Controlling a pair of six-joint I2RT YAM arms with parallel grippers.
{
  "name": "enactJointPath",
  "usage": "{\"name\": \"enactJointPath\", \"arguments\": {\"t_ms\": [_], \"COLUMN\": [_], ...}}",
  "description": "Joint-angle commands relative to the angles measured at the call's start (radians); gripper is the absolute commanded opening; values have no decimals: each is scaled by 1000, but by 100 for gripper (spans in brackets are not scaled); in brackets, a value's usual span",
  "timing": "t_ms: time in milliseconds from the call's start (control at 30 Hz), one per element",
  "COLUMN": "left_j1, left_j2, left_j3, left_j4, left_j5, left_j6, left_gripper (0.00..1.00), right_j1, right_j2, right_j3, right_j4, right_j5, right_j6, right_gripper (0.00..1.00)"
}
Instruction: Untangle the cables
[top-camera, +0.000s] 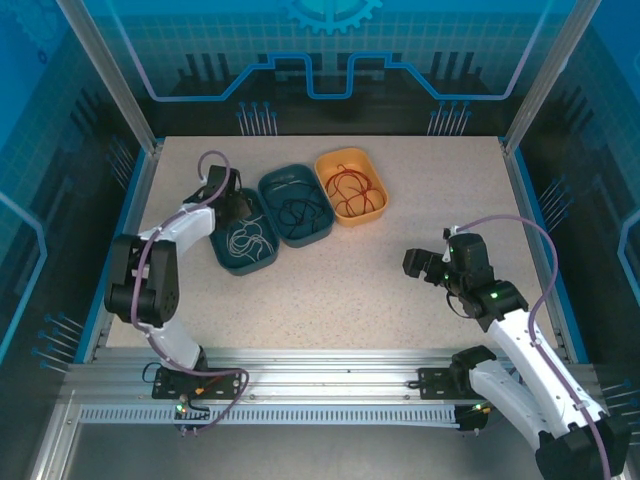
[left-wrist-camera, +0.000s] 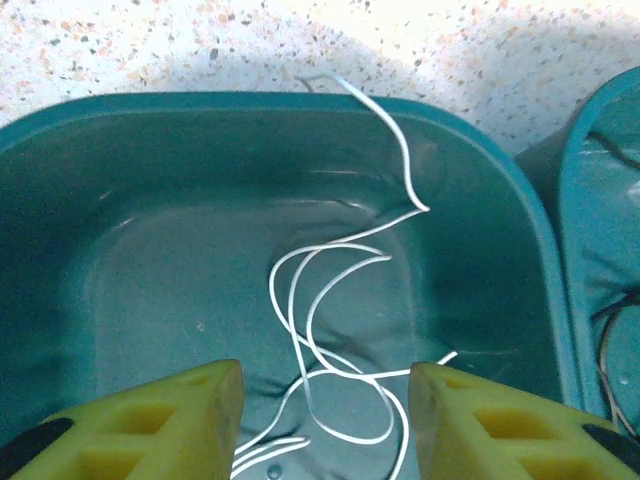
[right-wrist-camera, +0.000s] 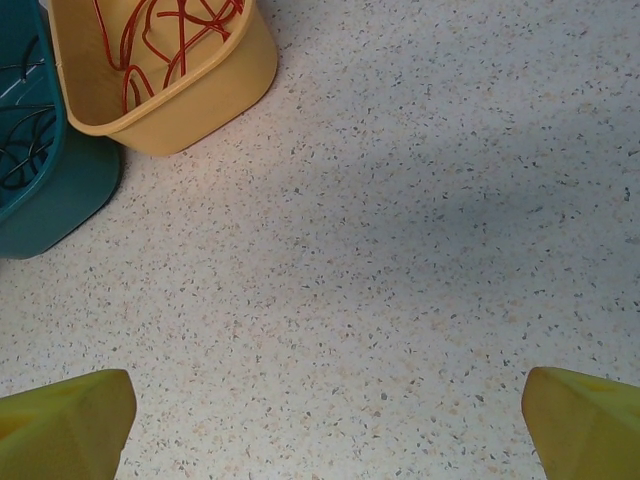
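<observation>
Top external: I see three trays in a row on the speckled table (top-camera: 340, 300). The white cable (top-camera: 245, 240) lies coiled in the left teal tray (top-camera: 272, 250), the black cable (top-camera: 292, 212) in the middle teal tray (top-camera: 327, 222), and the red cable (top-camera: 348, 188) in the orange tray (top-camera: 380, 205). The left gripper (top-camera: 233, 205) hangs over the far end of the left teal tray. The right gripper (top-camera: 412, 265) sits over bare table, well apart from the trays.

Left wrist: left gripper (left-wrist-camera: 325, 372) is above the teal tray (left-wrist-camera: 150, 200), its yellow fingers (left-wrist-camera: 180, 420) apart. Loops of the white cable (left-wrist-camera: 350, 241) lie between them, not pinched. One end of it climbs over the far rim. The next teal tray (left-wrist-camera: 600, 200) touches on the right.

Right wrist: right gripper (right-wrist-camera: 325, 410) has its jaws spread wide over bare table (right-wrist-camera: 400, 250), holding nothing. At top left, the red cable (right-wrist-camera: 150, 40) lies in the yellow-orange tray (right-wrist-camera: 200, 100), with the black cable (right-wrist-camera: 25, 150) in the teal tray (right-wrist-camera: 60, 190) just beside it.
</observation>
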Motion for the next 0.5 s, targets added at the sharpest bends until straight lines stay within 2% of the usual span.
{"name": "enactJointPath", "arguments": {"t_ms": [0, 200, 467], "left_j1": [-3, 1, 2], "left_j2": [45, 116, 167], "left_j3": [49, 103, 162], "left_j4": [-40, -73, -117], "left_j5": [9, 52, 42], "left_j6": [50, 80, 69], "left_gripper": [47, 46, 45], "right_j1": [2, 2, 2], "right_j2": [2, -2, -7], "right_j3": [14, 5, 3], "right_j4": [2, 3, -1], "right_j5": [6, 6, 16], "right_j6": [8, 12, 14], "right_gripper": [100, 100, 100]}}
